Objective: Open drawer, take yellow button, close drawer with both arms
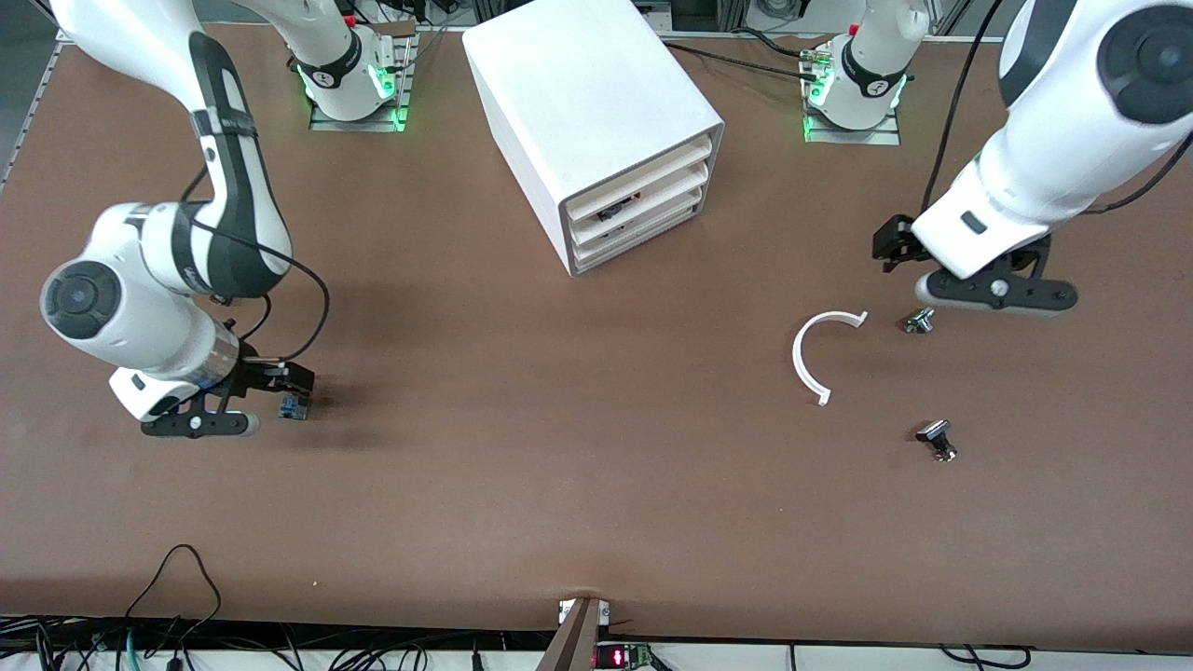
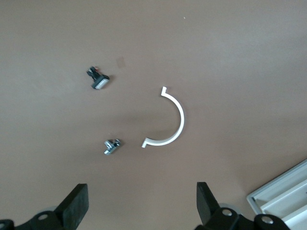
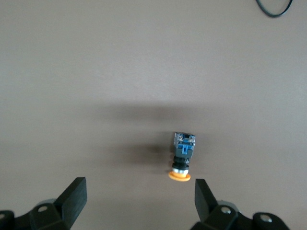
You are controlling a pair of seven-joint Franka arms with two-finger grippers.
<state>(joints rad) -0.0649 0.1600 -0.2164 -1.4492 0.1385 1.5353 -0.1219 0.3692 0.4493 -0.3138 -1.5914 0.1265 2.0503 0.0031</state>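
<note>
— Where is the tiny push button (image 3: 182,157) with the round yellow-orange cap and the blue and black body?
— Lying on its side on the brown table (image 1: 522,447), toward the right arm's end, below the right gripper (image 1: 300,395). Held by nothing. In the right wrist view, resting between the two black fingers (image 3: 72,196), closer to one of them, touching neither (cap pointing toward the bottom of the frame).
— And the right gripper's jaws?
— Spread wide, well above the table, empty.
— The shallow wide white plastic drawer (image 1: 643,173) at the top of the white box cabinet (image 1: 587,102)?
— Seated in the cabinet together with the two lower matching drawers (image 1: 643,219). Fully shut or slightly out: cannot tell. Small dark parts visible at the cabinet front around the middle drawer (too small to name).
— Left gripper (image 1: 897,244)?
— Up over the table toward the left arm's end, jaws wide apart, holding nothing. In the left wrist view, both black fingers (image 2: 76,203) at the frame edge with bare table between them.
— Anything else lying about?
— A thin white plastic half-ring (image 1: 813,354) flat on the table, near the left gripper. Just beside it, a small silver metal part (image 1: 917,321). Nearer to the front camera than both, a small black-and-silver part (image 1: 937,438). All three apart from one another.
</note>
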